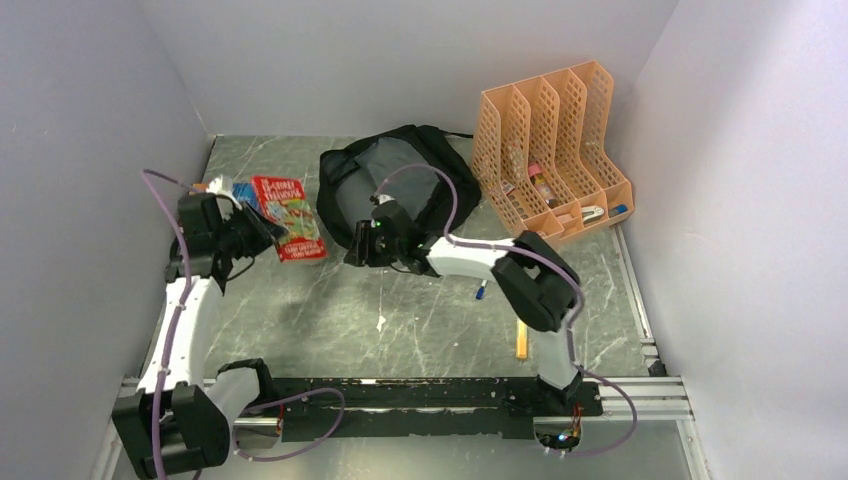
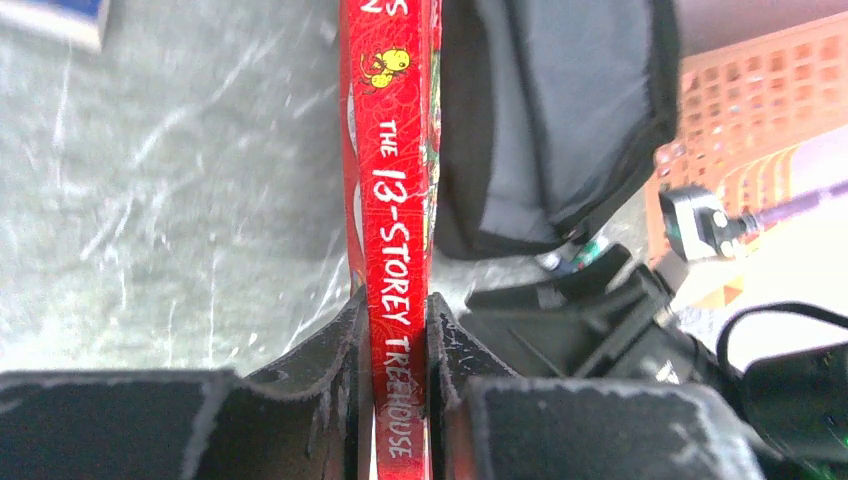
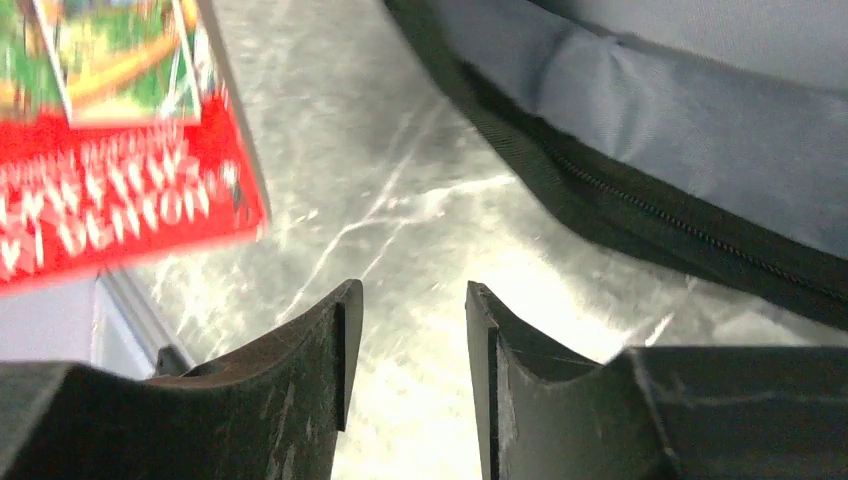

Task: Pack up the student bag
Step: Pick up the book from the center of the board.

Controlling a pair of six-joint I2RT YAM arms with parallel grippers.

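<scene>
Student bag (image 1: 400, 160): floppy, rounded black fabric

A grey-green marbled worktop (image 1: 420, 310) carries a floppy black student bag (image 1: 350, 190) at rear centre, an orange mesh file organiser (image 1: 545, 150) at rear right, and a small blue-tipped item (image 1: 481, 292) and a pale wooden stick (image 1: 521, 341) towards the front right; a red book (image 1: 292, 218) at the left is held up in my left gripper.
</scene>
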